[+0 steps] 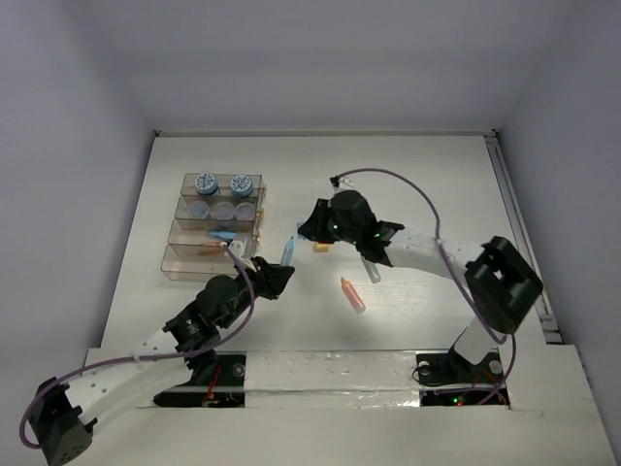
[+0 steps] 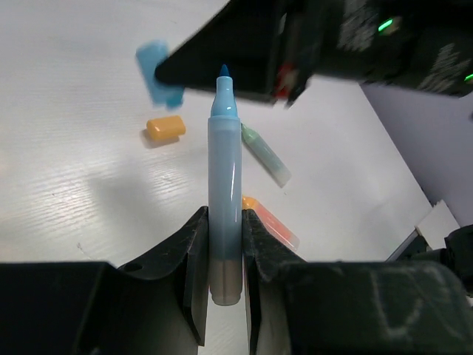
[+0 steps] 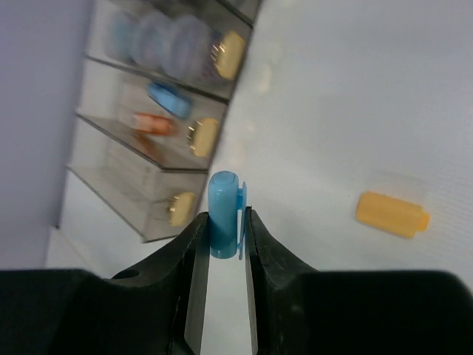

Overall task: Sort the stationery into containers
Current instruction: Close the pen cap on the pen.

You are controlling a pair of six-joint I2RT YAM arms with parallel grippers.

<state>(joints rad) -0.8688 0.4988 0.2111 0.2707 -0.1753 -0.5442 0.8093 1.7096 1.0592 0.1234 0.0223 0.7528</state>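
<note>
My left gripper (image 1: 276, 278) is shut on an uncapped blue marker (image 1: 289, 252); in the left wrist view the marker (image 2: 225, 177) stands between the jaws, tip pointing away. My right gripper (image 1: 309, 231) is shut on the blue cap (image 3: 223, 218), held just past the marker's tip; the cap also shows in the left wrist view (image 2: 158, 71). The stepped brown-tinted containers (image 1: 179, 262) stand at the left, holding round jars (image 1: 206, 182), a blue marker (image 1: 223, 235) and an orange item (image 3: 151, 123).
On the table lie a loose orange cap (image 1: 322, 247), an orange marker (image 1: 353, 294) and a pale green marker (image 1: 372, 270) under the right arm. They also show in the left wrist view: orange cap (image 2: 165, 127), green marker (image 2: 266, 155), orange marker (image 2: 275, 223).
</note>
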